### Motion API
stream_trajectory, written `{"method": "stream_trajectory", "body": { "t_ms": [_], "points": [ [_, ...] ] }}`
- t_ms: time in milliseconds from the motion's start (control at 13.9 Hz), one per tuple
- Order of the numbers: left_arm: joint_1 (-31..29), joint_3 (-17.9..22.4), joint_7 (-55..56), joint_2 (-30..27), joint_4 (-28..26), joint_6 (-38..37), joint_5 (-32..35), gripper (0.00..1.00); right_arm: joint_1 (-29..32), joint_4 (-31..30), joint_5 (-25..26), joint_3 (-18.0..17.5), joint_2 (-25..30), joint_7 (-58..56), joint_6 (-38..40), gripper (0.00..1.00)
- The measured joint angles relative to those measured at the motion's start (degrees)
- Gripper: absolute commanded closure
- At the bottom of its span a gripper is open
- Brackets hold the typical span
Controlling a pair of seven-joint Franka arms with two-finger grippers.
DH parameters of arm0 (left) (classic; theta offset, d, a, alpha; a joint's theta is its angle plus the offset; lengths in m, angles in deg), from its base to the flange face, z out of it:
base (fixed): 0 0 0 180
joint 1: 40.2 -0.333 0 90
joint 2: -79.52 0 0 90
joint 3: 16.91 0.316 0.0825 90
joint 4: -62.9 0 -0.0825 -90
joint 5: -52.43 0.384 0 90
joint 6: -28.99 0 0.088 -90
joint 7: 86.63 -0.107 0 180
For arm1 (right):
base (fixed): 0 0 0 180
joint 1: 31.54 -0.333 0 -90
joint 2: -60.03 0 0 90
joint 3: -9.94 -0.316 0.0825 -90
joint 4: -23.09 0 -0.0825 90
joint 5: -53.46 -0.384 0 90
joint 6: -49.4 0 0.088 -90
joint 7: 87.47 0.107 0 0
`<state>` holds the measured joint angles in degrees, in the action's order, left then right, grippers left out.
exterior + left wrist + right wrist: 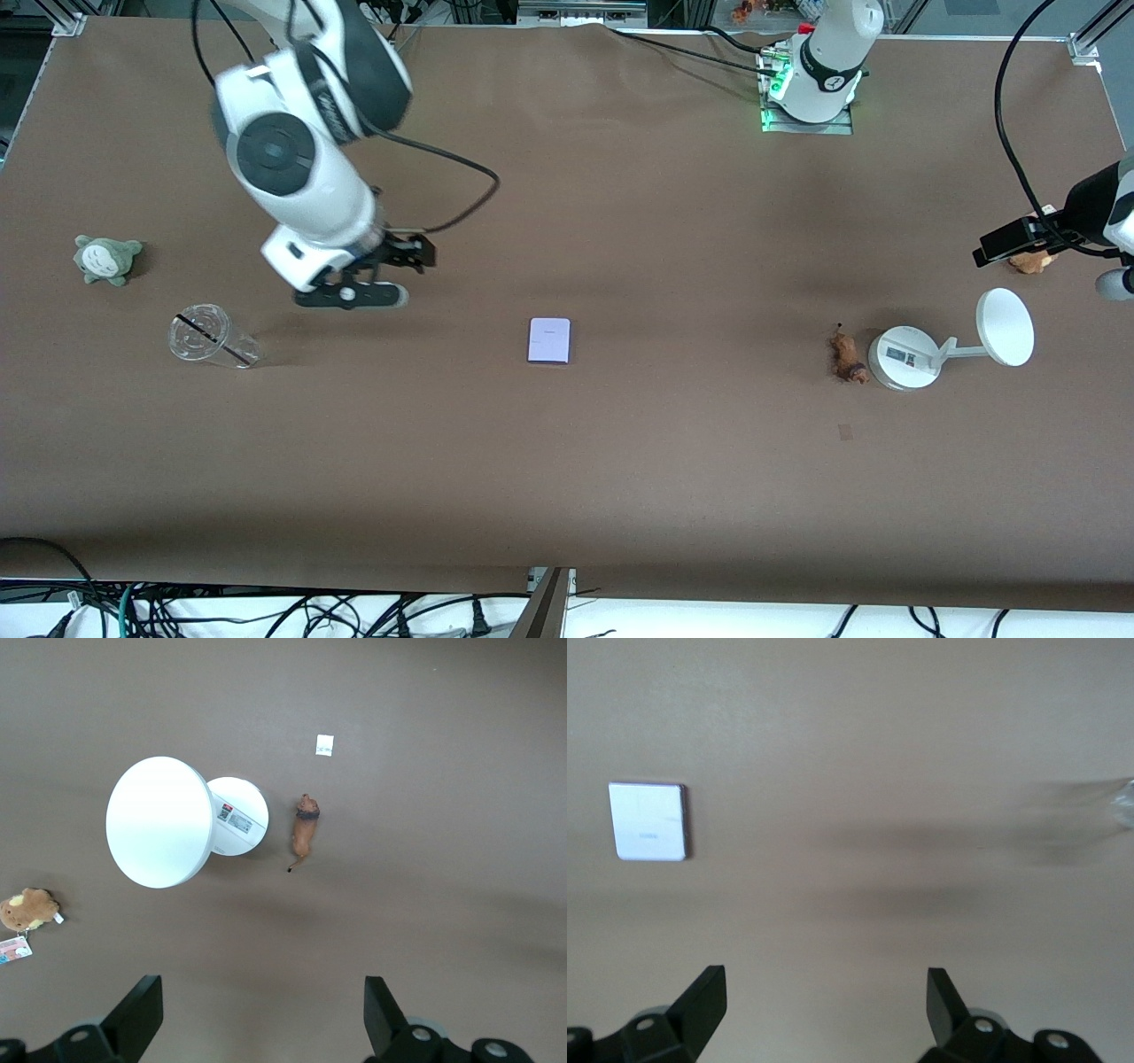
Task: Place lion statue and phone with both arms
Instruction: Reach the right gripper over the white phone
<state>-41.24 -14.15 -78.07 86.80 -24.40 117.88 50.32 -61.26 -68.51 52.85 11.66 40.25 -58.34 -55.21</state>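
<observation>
phone [549, 340] flat on worktop [620, 461], well apart from released right tool [354, 292] hovering toward it; lion statue [848, 354] lying just beside white round stand [904, 358], under the view of released, empty left tool [261, 1014]

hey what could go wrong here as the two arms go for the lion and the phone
The lion statue lies right beside the white stand, so the open left gripper may bump the stand while closing. The phone lies flat on the table, so the open right gripper might slide off its thin edges.
</observation>
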Motion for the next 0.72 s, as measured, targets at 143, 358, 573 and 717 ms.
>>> {"method": "stream_trajectory", "body": {
  "t_ms": [143, 358, 573, 717],
  "points": [
    [-0.24, 0.00, -0.03, 0.28, -0.01, 0.00, 0.00, 0.00, -2.75, 0.26, 0.00, -0.04, -4.26, 5.13, -3.97, 0.00],
    [-0.30, 0.00, -0.04, 0.28, 0.00, 0.00, 0.00, 0.00, -6.40, 4.80, 0.00, -0.03, -11.39, 10.25, -6.95, 0.00],
    [-0.34, -0.01, -0.04, 0.28, 0.00, 0.00, 0.00, 0.00, -7.72, 10.63, 0.00, -0.01, -17.28, 14.34, -8.59, 0.00],
    [-0.36, 0.00, -0.04, 0.28, 0.00, 0.00, 0.00, 0.00, -7.80, 11.86, 0.00, 0.00, -19.83, 16.21, -11.10, 0.00]
  ]
}}
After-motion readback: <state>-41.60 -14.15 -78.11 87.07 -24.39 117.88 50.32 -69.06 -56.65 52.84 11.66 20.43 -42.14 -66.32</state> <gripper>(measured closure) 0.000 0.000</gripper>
